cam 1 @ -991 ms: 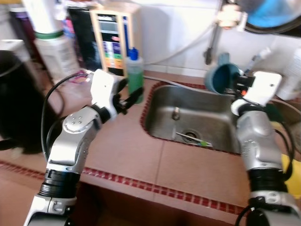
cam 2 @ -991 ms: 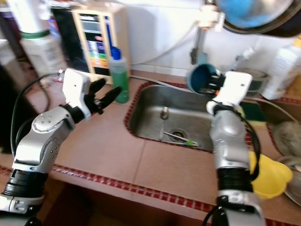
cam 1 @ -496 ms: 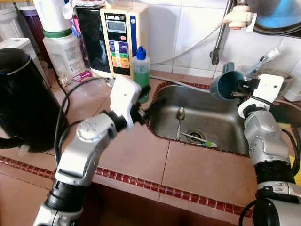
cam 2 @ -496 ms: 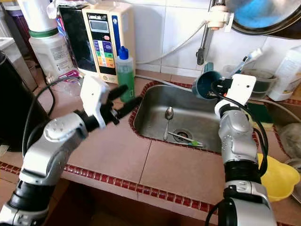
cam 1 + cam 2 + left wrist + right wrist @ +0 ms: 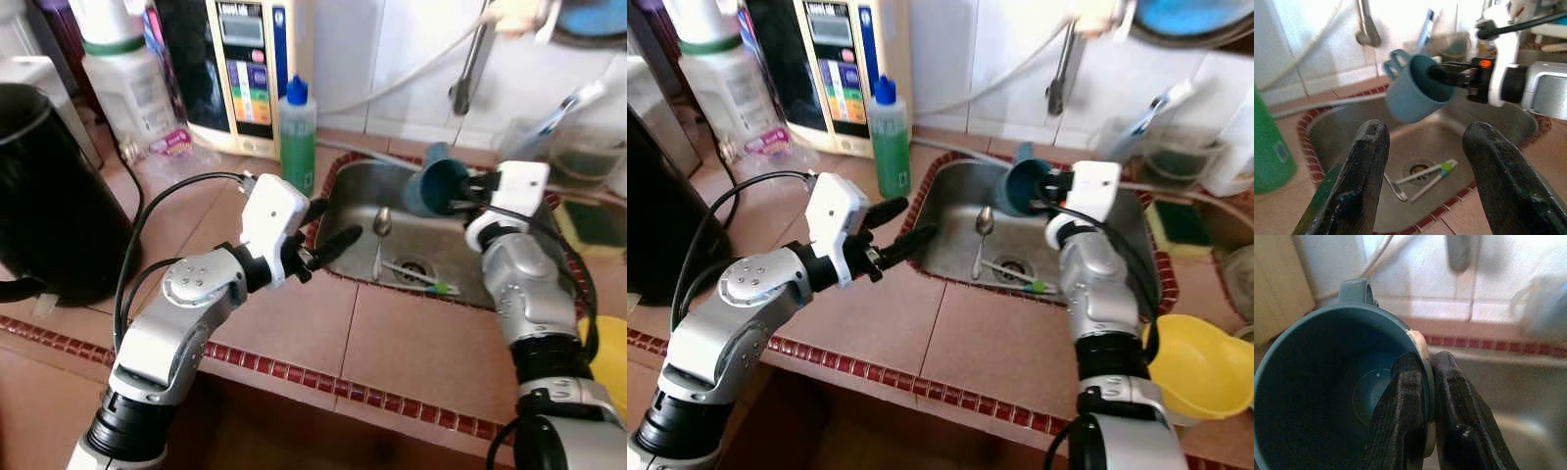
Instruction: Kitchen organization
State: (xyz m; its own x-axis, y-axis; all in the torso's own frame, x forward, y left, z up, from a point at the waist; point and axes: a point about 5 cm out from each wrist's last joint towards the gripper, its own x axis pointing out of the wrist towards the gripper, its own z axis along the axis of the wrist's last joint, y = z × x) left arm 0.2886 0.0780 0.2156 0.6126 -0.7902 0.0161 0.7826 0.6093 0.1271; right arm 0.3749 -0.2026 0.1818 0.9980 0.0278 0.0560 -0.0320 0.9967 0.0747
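right gripper point(image 5: 1425, 396): pinched shut on the rim of the teal mug point(image 5: 436, 186), above the sink point(image 5: 509, 284) back edge
left gripper point(image 5: 323, 227): spread wide, empty, at sink's left edge
risk: thin rim hold may let the mug swing and drop onto the spoon point(image 5: 380, 235)

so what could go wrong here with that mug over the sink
The right gripper pinches the teal mug only by its rim, one finger inside and one outside, with the mug tipped on its side above the sink. That thin hold could slip, dropping the mug onto the spoon and the green-tipped utensil below. The open left gripper hovers at the sink's edge close to the green bottle and might knock it.
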